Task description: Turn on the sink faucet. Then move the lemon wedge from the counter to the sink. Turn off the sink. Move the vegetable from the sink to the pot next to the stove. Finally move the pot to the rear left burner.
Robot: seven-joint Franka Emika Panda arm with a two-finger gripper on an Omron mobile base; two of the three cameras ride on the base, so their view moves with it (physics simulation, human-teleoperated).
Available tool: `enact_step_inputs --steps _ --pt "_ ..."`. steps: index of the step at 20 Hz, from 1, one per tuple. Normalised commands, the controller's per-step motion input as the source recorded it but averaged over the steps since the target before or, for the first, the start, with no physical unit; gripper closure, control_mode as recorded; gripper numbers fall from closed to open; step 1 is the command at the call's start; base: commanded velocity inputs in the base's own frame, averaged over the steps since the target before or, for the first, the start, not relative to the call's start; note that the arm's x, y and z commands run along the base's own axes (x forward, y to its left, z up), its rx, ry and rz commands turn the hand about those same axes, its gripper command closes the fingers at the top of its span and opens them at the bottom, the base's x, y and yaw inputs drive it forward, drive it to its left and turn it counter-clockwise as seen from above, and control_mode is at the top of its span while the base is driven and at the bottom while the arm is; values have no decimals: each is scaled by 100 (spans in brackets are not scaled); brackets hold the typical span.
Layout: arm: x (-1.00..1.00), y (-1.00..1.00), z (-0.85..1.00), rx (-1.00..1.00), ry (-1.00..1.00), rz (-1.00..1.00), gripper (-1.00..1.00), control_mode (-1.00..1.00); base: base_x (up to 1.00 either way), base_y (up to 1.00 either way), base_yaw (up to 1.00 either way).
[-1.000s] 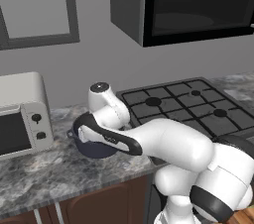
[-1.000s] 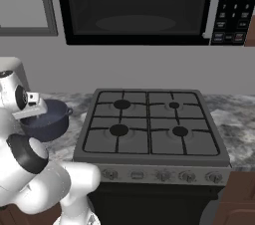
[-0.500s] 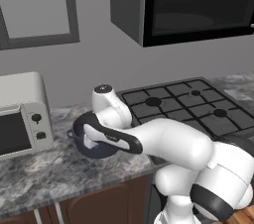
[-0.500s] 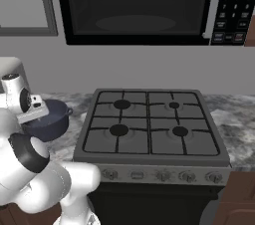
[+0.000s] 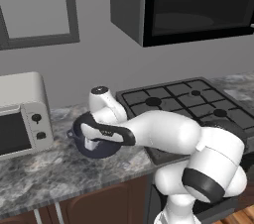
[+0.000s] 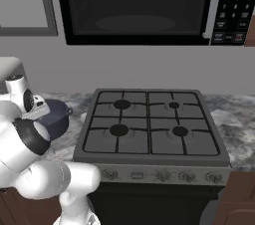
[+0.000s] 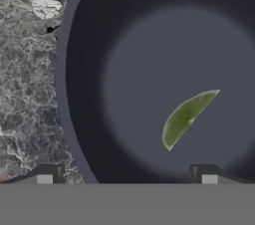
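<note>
The gripper [image 7: 127, 173] hangs directly over the dark pot [image 7: 149, 35], looking straight down into it. Its two dark fingertips [image 7: 46, 173] stand wide apart at the near edge of the hand view, one outside the pot's rim above the counter [image 7: 27, 94], the other over the pot's inside, and nothing sits between them: the jaws are spread and hold nothing. Ahead of the fingertips, toward the one inside the rim, a green-yellow wedge [image 7: 187, 116] lies flat on the pot's dark bottom, apart from both tips and clear of the wall. From the left base view the hand is partly hidden behind the arm's forearm, lowered at the pot [image 5: 94, 143], which stands on the marbled counter [image 5: 54, 168] between a white toaster oven [image 5: 22, 114] on one side and the black stove [image 5: 183, 101] on the other. In the right base view the pot [image 6: 56, 118] sits just beside the stove's [image 6: 149, 129] edge, with its small side handle toward the burners.
</note>
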Motion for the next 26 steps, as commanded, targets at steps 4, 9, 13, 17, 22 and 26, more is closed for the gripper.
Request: enact_step_inputs --steps 4,9,13,17,22,26 --pt "38 27 -19 -4 2 13 -100 -100 0 0 0" --pt "5 18 -31 -7 1 9 -100 -100 0 0 0" --pt "-12 2 -24 -4 0 4 -100 -100 0 0 0" --pt "-26 -3 -1 0 -5 0 -100 -100 0 0 0" --pt "-11 0 -7 0 -2 1 -100 -100 0 0 0" --pt "0 0 -30 0 0 2 100 -100 0 0 0"
